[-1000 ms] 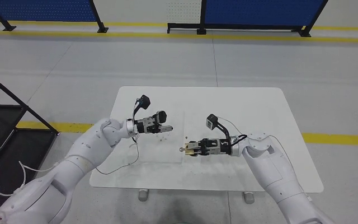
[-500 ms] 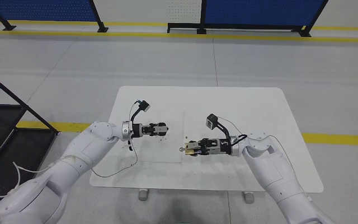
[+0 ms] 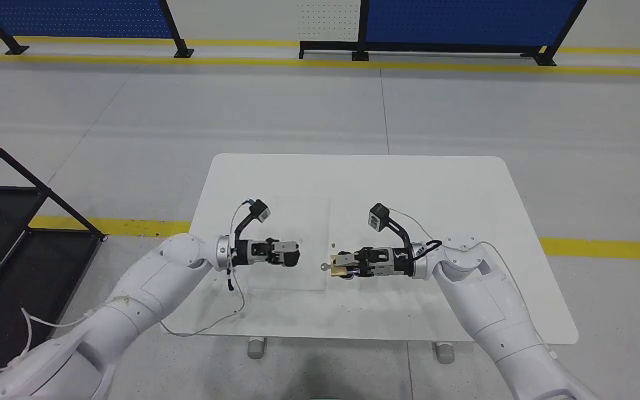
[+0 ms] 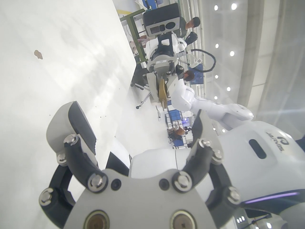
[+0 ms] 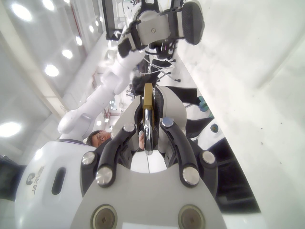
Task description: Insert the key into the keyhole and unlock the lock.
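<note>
While pinched, lock (image 5: 148, 101): brass body with a silver shackle, gripped edge-on between the fingers (image 5: 172, 107) of the right tool (image 3: 343, 266); shackle end turned back toward the wrist, brass end poking out past the fingertips.
Lock's place: over the middle part of the counter (image 3: 450, 190), toward its front edge, between the two arms.
Small bit (image 3: 325, 267) at the lock's outer end: sticking out toward the other arm, too small to name.
Right tool: pressed together on the lock's two flat sides, lying roughly level, aimed across at the left tool (image 4: 135, 110).
Left tool: spread wide, dark pads (image 4: 82, 126) well apart, aimed back at the lock; near it but not touching, with a strip of bare counter in between.
Counter: white, with rounded corners; a small brown fleck (image 4: 38, 54) and a few dark specks on the surface by the left tool.
Floor: pale grey, crossed by a yellow line (image 3: 590, 246).
Back of the room: blue screens (image 3: 470, 20) on dark feet.
Left edge: a black rack (image 3: 20, 230) beside the counter.
</note>
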### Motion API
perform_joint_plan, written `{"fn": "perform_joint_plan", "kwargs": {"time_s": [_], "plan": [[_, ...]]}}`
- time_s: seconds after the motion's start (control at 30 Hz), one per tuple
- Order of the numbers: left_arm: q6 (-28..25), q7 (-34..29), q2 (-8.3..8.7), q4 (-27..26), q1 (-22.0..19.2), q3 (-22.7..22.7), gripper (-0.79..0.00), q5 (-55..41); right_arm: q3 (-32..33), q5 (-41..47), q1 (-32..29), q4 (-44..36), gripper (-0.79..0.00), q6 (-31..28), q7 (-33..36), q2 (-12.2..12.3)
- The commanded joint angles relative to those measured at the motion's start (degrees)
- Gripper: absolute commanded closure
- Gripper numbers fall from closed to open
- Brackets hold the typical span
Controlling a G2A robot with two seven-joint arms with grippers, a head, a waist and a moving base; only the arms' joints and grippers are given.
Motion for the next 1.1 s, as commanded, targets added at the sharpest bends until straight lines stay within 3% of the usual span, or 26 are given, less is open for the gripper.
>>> {"fn": "perform_joint_plan", "kwargs": {"time_s": [0.0, 0.37, 0.43, 0.63, 0.73, 1.07], "plan": [[0.37, 0.64, -0.13, 0.0, 0.75, -0.46, -0.785, -0.83, 0.0, 0.0, 0.0, 0.0, 0.0, 0.0, 0.0, 0.0], [0.46, 0.85, -0.15, 0.0, 0.87, -0.56, -0.785, -0.97, 0.0, 0.0, 0.0, 0.0, 0.0, 0.0, 0.0, 0.0], [2.49, 3.04, -0.24, -1.3, 1.8, -1.07, -0.785, -1.96, 0.0, 0.0, 0.0, 0.0, 0.0, 0.0, 0.0, 0.0], [11.15, -0.89, 0.11, -4.16, 4.15, -3.61, -0.785, -8.93, 0.0, 0.0, 0.0, 0.0, 0.0, 0.0, 0.0, 0.0], [12.79, -2.12, 0.3, -5.1, 5.21, -4.63, -0.785, -9.03, 0.0, 0.0, 0.0, 0.0, 0.0, 0.0, 0.0, 0.0], [10.78, 3.52, 0.55, -10.99, 10.2, -6.95, -0.785, -2.19, 0.0, 0.0, 0.0, 0.0, 0.0, 0.0, 0.0, 0.0]]}}
